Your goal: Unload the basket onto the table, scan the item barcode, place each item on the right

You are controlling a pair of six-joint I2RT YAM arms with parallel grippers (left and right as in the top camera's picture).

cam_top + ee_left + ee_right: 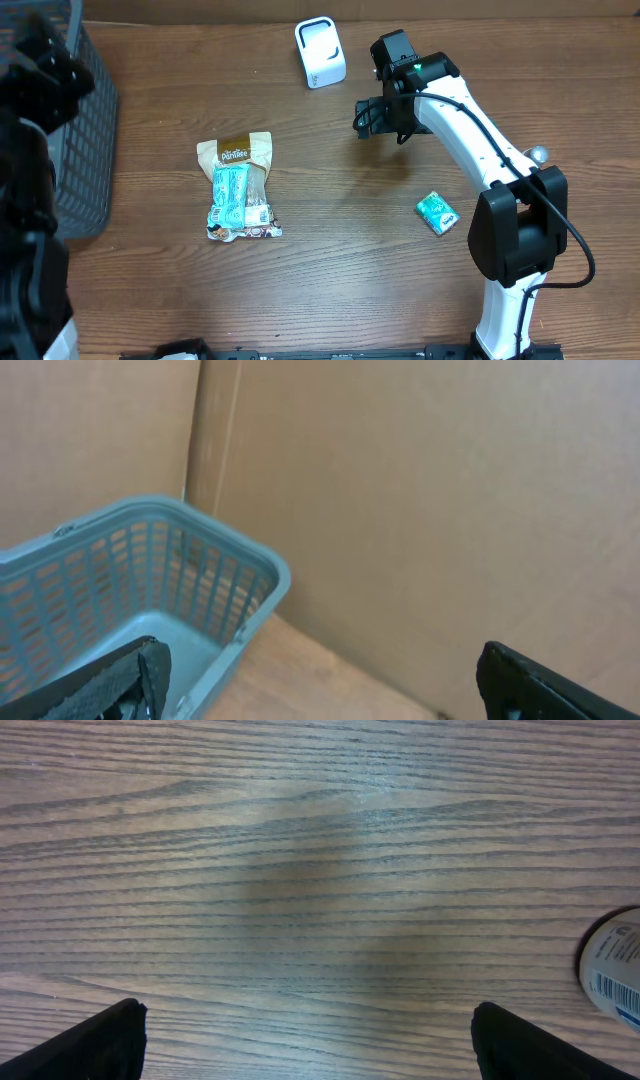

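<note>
A white barcode scanner (320,52) stands at the back of the wooden table. A tan and teal snack bag (238,188) lies flat left of centre. A small green box (437,213) lies to the right, beside the right arm's base. My right gripper (368,118) hovers open over bare wood between the scanner and the green box; in its wrist view the right gripper (310,1045) has nothing between its fingers. My left gripper (320,690) is open and empty, raised over the basket at the far left.
A grey plastic basket (85,150) fills the left side, and the left wrist view shows the basket (150,580) against a cardboard wall (430,490). A white rounded thing with a barcode label (612,975) pokes in at the right edge of the right wrist view.
</note>
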